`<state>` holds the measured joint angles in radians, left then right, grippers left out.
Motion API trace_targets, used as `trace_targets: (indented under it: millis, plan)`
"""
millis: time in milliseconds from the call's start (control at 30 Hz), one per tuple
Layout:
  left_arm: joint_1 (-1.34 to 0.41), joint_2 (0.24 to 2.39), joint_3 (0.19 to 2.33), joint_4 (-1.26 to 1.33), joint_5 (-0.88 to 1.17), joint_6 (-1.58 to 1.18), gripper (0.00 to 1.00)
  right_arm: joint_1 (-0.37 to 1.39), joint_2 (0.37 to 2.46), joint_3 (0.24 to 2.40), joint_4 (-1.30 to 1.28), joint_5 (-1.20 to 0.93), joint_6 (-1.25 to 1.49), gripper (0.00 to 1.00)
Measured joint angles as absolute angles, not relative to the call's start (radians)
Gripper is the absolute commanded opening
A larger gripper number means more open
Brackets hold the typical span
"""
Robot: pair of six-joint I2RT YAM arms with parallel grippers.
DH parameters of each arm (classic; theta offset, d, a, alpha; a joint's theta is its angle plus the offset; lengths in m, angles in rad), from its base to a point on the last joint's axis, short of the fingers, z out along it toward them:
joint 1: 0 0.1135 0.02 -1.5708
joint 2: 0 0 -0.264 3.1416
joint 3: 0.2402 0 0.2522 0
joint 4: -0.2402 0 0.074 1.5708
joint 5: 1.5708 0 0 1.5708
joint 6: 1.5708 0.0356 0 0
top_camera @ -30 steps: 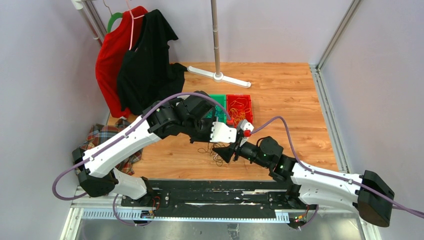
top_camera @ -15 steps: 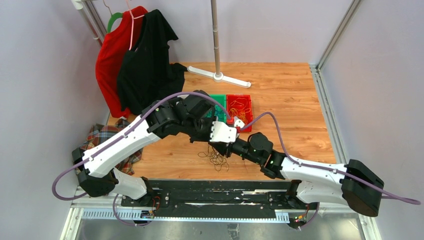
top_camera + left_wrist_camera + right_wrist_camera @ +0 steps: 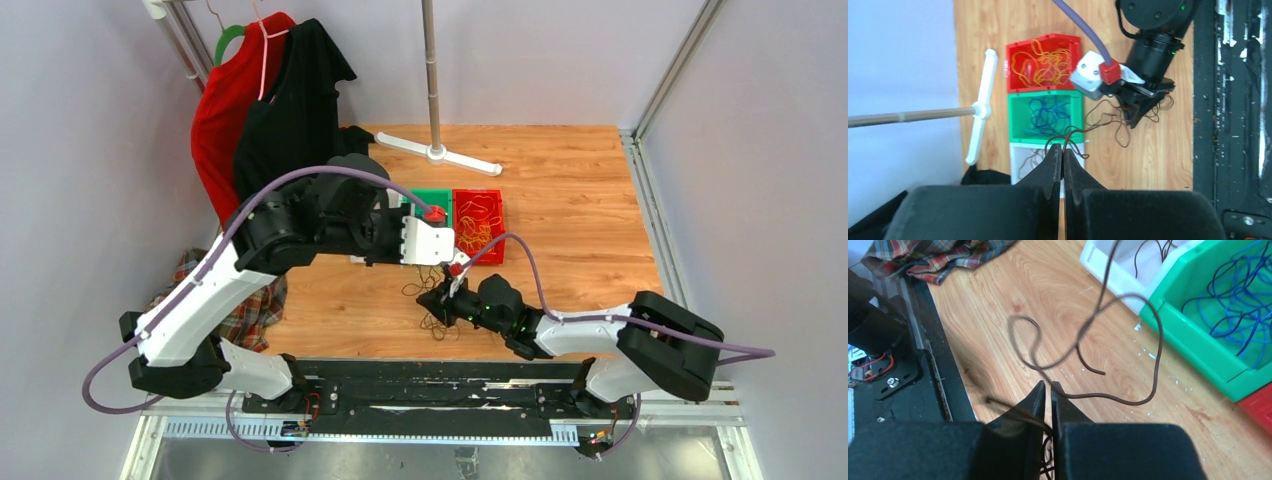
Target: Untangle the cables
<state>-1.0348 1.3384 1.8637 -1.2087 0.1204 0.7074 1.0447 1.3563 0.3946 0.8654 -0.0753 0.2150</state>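
Observation:
A dark brown cable [image 3: 1108,116] runs from a small tangle of cables [image 3: 432,318] on the wooden table up to my left gripper [image 3: 1063,149], which is shut on a loop of it, held above the table. My right gripper [image 3: 1047,385] is low over the tangle and shut on another strand of brown cable [image 3: 1128,400], with more loops caught between its fingers. In the left wrist view the right gripper [image 3: 1137,114] points at the tangle. Blue cables [image 3: 1048,112] lie in the green bin, yellow-orange ones [image 3: 1043,62] in the red bin.
Three bins stand in a row: red bin [image 3: 1044,86], green bin [image 3: 1015,115], white bin [image 3: 1015,162] with a few dark cables. A plaid cloth [image 3: 938,255] lies at the table's left. A white stand foot [image 3: 440,153] and hanging shirts [image 3: 290,120] are at the back.
My right gripper came down to the tangle and shut on a strand. My left arm rose, still holding its cable.

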Motion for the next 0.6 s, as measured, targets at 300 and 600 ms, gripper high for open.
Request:
trace_targets:
  millis: [300, 600]
  plan:
    - [-1.035, 1.329, 2.078, -1.211, -0.001, 0.794, 0.0, 1.045, 1.509, 0.291, 1.039, -0.039, 0.273, 0.04]
    - [-1.035, 1.387, 2.356, -1.183, -0.187, 0.995, 0.0, 1.045, 1.644, 0.213, 1.204, -0.014, 0.341, 0.02]
